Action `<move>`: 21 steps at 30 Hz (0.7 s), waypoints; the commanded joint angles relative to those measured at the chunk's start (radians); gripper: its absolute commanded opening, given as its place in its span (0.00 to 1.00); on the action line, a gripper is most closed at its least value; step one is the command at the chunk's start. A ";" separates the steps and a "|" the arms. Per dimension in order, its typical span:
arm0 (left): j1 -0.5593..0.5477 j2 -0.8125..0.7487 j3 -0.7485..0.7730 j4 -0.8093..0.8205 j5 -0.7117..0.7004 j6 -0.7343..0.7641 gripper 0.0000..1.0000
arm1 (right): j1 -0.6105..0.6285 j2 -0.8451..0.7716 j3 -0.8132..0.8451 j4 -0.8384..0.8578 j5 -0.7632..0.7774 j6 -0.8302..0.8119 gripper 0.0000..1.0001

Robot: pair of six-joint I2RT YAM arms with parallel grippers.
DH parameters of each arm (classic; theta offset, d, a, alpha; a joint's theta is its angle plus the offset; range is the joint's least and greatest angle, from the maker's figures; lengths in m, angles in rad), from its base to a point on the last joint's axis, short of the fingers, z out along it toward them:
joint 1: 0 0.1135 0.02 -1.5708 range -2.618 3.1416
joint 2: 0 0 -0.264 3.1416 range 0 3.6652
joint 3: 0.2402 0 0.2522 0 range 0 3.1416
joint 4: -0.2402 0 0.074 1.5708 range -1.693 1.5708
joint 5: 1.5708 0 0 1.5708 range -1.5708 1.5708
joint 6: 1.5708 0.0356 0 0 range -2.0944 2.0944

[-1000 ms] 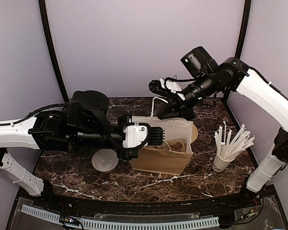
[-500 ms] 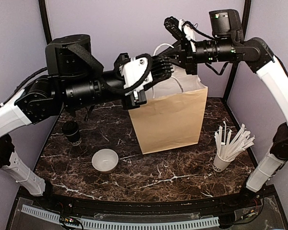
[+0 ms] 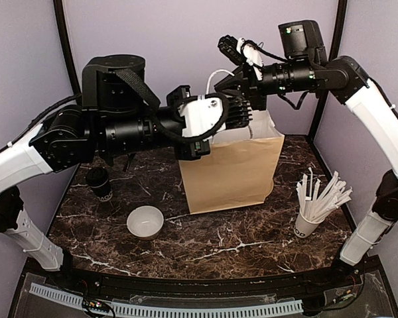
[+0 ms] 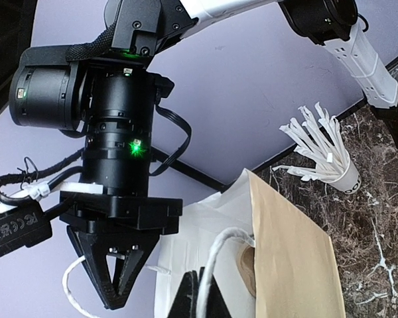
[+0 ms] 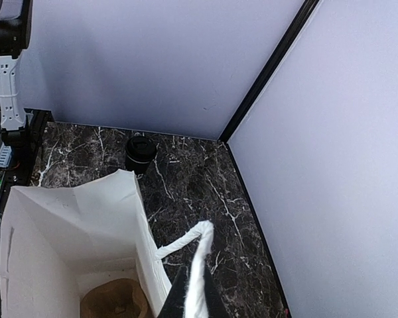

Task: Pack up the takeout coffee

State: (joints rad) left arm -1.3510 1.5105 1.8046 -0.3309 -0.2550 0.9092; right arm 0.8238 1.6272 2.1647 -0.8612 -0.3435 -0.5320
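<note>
- Step: bag prep. The paper bag (image 3: pixel 232 169) is upright mid-table with its mouth held open. Nothing of the coffee is packed yet.
- Left gripper (image 3: pixel 242 111): jaws pinched together on a cord handle (image 4: pixel 212 265).
- Right gripper (image 4: pixel 114 295): jaws also together, clamped on the other cord handle (image 5: pixel 199 258). The two pull opposite ways, so the mouth gapes.
- The takeout coffee (image 3: pixel 100 184) stands on the table (image 3: pixel 205 245), well left of the bag, about halfway along the table's left edge and under the left arm. It looks upright with its black lid on.
- Next, my read: one arm drops its handle, most likely the left as it's nearer, and takes the cup by the side wall. It then lifts over the rim and lowers straight in. The right also lets go of its handle.
- Risk: with neither handle held, the walls may sag inward.
- Materials, bag: stiff kraft paper, brown outside and white inside, with creased gussets and twisted white cord handles. Something brown and crumpled-looking (image 5: pixel 116 298) sits at the bottom; I can't tell what it is.
- Materials, cup: small tapered paper cylinder, dark, with a round lid. It is probably light and crushable, so it wants a gentle squeeze.
- Also on the glossy dark marble top: a shallow white bowl (image 3: pixel 146 220) at front left and a cup of white straws (image 3: pixel 308 222) on the right, both clear of the path.
</note>
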 commanded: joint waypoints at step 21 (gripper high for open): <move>0.034 -0.289 -0.539 0.203 -0.023 -0.299 0.99 | -0.106 -0.126 -0.413 0.050 -0.076 0.027 0.89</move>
State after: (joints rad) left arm -1.3174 1.3655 1.2064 -0.2584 -0.3283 0.6445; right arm 0.7204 1.5646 1.6260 -0.7944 -0.4011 -0.4896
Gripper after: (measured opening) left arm 0.987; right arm 0.888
